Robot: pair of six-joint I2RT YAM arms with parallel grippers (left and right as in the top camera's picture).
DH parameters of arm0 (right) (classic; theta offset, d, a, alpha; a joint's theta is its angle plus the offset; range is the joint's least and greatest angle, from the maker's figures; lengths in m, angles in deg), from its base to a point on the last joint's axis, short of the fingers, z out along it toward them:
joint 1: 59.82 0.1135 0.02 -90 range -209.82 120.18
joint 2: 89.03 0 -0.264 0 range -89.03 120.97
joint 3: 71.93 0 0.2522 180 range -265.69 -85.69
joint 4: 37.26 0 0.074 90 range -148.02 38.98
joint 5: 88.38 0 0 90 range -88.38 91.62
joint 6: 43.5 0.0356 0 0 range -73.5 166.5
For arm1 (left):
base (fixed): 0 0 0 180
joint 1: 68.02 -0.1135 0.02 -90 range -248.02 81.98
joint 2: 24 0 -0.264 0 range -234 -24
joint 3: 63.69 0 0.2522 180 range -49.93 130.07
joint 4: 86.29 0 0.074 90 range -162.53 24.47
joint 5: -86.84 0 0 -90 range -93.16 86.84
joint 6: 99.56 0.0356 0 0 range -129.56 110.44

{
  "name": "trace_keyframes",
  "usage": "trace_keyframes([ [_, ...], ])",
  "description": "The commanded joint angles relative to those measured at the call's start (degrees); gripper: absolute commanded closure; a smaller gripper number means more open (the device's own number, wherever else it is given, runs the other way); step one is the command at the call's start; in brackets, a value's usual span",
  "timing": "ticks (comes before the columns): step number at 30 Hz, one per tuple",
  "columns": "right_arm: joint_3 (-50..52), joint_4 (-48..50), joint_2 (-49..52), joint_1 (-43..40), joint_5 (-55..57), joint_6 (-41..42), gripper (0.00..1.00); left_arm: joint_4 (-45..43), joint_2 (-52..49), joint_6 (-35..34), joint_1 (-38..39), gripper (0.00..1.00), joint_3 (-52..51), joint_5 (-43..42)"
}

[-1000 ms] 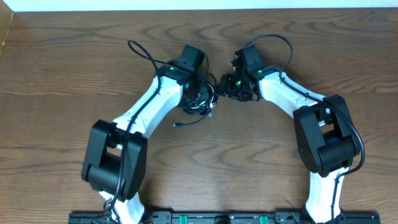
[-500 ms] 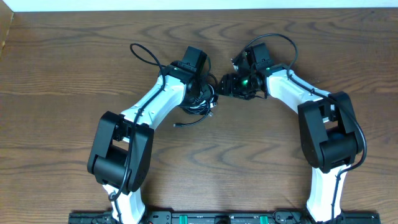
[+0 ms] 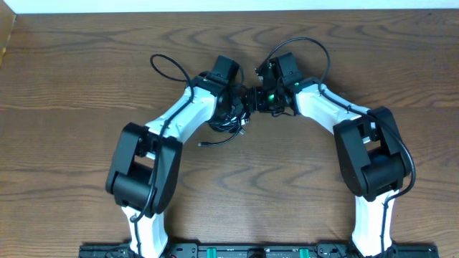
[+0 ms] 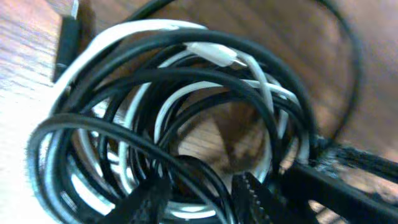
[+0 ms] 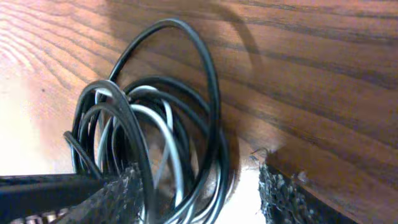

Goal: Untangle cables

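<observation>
The cables [image 3: 226, 123] lie as one tangled coil of black and white cords mid-table, with a loose black tail ending in a plug [image 3: 203, 144]. My left gripper [image 3: 235, 102] is down on the coil's top. In the left wrist view its fingers [image 4: 199, 202] are closing around several black and white strands [image 4: 186, 112]. A white plug end [image 4: 214, 55] lies across the coil. My right gripper [image 3: 253, 99] is at the coil's right edge, fingers [image 5: 199, 193] wide apart. The coil's outer loops [image 5: 155, 124] sit between them, not gripped.
Thicker black arm cables arch up behind each wrist, on the left [image 3: 163, 63] and on the right [image 3: 308, 44]. The two wrists are nearly touching over the coil. A black plug [image 4: 65, 43] lies on the wooden table [image 3: 86, 107] beside the coil.
My right gripper has moved left to the coil's edge, close to the left gripper. The left arm has shifted slightly while staying on the coil. The coil has not moved.
</observation>
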Motion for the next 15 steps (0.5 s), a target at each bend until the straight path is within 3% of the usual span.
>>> trace_keyframes([
  [1,0.5,-0.74,0.87,0.48,5.14,1.03,0.42,0.55,-1.62,-0.59,0.04,0.73,-0.83,-1.05],
  [6,0.52,-1.86,0.94,0.66,9.31,1.07,0.51,0.79,-1.62,0.81,0.0,0.92,-0.83,-1.07],
  [11,0.52,-2.97,1.79,1.22,14.51,2.75,0.58,1.51,0.2,3.34,-0.2,0.92,-0.81,-1.25],
  [15,0.52,-1.66,2.78,2.38,13.66,2.73,0.54,1.46,3.23,3.52,-0.42,0.92,-0.81,-1.22],
])
